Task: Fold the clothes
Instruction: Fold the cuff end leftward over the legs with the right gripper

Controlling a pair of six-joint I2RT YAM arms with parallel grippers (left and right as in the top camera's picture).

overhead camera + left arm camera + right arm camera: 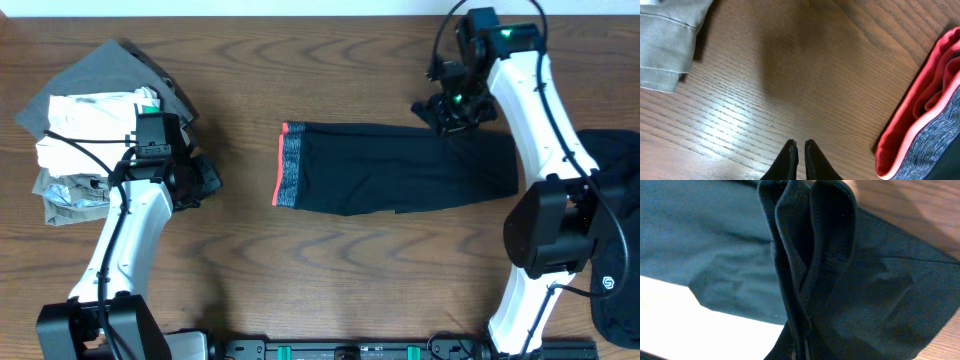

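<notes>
Overhead, the black trousers point(400, 180) lie lengthwise across the middle of the wooden table point(350, 290), their grey waistband point(290, 165) with its coral edge pointing toward the left arm. The right gripper point(452, 115) sits at the far edge of the trousers near the leg end, clenched on the cloth. The right wrist view shows several layers of black fabric point(805, 255) bunched upright, rising from between the fingers, with the rest of the trousers spread flat beyond. The left gripper point(205, 182) hangs over bare wood, well apart from the waistband and just beside a pile of clothes point(90, 130) in grey, white and beige at the table's left end. In the left wrist view its fingertips point(792, 150) are pressed together with nothing between them; the waistband point(920, 135) shows at the right edge and a beige hem point(665, 45) at the upper left. A black garment point(615, 280) with a small white logo lies at the table's right edge, partly behind the right arm
</notes>
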